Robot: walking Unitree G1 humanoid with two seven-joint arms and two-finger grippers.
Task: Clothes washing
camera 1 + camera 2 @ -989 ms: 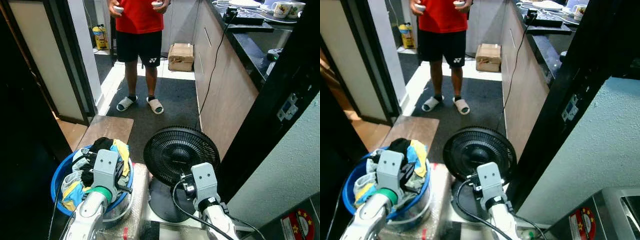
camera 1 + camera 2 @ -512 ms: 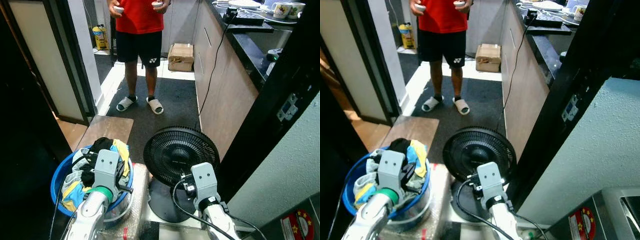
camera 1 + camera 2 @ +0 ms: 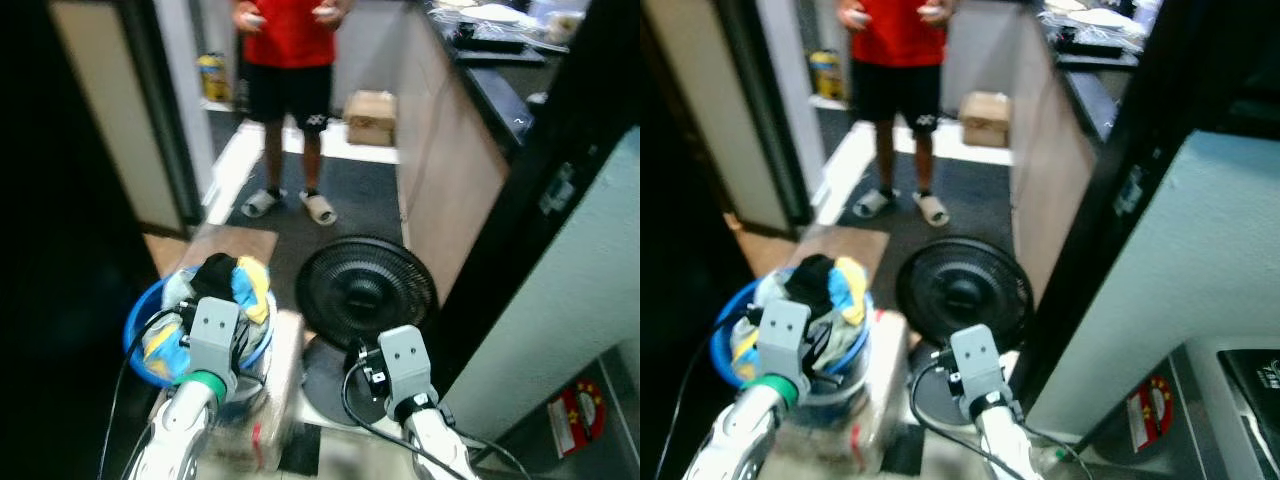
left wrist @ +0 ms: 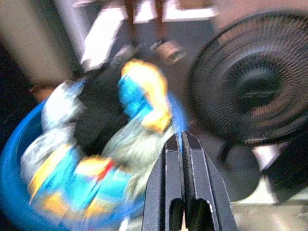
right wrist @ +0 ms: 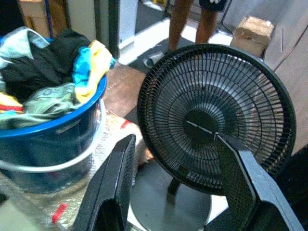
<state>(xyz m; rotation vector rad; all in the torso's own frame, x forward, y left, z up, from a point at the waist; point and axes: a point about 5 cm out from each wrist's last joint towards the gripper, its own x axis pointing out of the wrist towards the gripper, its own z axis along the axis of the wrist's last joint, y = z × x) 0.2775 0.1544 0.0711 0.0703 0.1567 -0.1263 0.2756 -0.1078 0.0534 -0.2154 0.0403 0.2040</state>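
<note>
1. Blurred now across the left eye view, where half a second back was sharp; whole scene shifted and tilted, so read as the head camera moving, not the things. Blue basin (image 3: 150,345) of mixed clothes (image 3: 222,283) sits low on the robot's left, on a plastic-wrapped box (image 3: 268,385), just beside the black floor fan (image 3: 365,291). Left arm raised with its wrist housing over the basin's near rim; right arm raised in front of the fan's base. Person (image 3: 290,60) in red top and black shorts standing well back in the corridor, small controllers in both hands

2. Same layout in the right eye view, equally soft; grey appliance corner with a red sticker (image 3: 1145,412) at the robot's right

3. Smeared with motion in the left wrist view: left end effector (image 4: 182,159) with its two black fingers pressed together, nothing between them, pointed at the basin's near edge with clothes heaped beyond

4. Sharp in the right wrist view: right end effector (image 5: 175,166) spread wide and holding nothing, fan straight ahead between the fingers, basin off to one side

5. Judged: robot repositioning, probably walking or turning; laundry not yet grasped, washing not begun
</note>
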